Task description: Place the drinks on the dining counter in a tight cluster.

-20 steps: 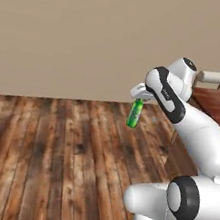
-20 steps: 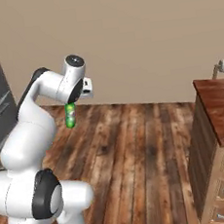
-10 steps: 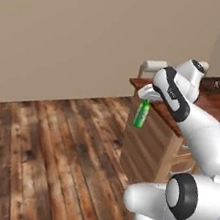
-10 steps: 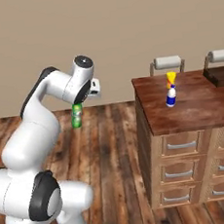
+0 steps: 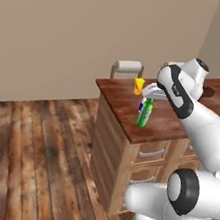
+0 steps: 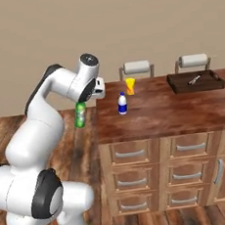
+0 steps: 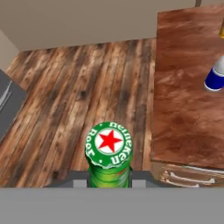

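We find the end effector (image 6: 79,104) closed on the green bottle (image 6: 80,115), which hangs over the floor just left of the bench (image 6: 164,116). Glass, we judge: rigid, smooth, breakable; the neck hold suits.
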Motion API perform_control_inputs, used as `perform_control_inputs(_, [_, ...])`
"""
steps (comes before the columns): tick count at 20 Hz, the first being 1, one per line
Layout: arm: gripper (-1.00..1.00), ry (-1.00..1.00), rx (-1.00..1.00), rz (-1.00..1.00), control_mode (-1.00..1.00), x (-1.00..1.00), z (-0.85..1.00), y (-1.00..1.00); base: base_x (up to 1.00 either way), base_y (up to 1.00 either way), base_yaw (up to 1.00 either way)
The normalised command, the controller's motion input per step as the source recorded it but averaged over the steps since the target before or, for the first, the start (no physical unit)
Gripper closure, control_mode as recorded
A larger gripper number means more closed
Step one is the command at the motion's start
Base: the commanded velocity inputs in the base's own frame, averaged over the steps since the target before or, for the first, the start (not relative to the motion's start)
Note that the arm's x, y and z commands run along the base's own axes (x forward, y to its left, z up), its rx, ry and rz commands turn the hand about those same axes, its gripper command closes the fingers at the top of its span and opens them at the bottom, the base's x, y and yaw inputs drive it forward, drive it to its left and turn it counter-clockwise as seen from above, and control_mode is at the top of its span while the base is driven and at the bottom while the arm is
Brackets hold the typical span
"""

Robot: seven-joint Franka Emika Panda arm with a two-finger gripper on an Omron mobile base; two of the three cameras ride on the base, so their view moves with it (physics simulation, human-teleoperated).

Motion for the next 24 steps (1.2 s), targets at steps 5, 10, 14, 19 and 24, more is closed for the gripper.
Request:
perform_control_inputs(5, [1.0, 0.0, 0.0, 0.0, 1.0, 0.0, 0.0, 0.0, 0.46, -1.0, 0.09])
perform_control_inputs(10, [1.0, 0.0, 0.0, 0.0, 1.0, 0.0, 0.0, 0.0, 0.56, -1.0, 0.07])
perform_control_inputs(14, [1.0, 0.0, 0.0, 0.0, 1.0, 0.0, 0.0, 0.0, 0.67, -0.65, 0.03])
perform_control_inputs(19, [1.0, 0.0, 0.0, 0.0, 1.0, 0.0, 0.0, 0.0, 0.49, -0.18, 0.0])
perform_control_inputs(24, [1.0, 0.0, 0.0, 0.0, 1.0, 0.0, 0.0, 0.0, 0.02, 0.08, 0.01])
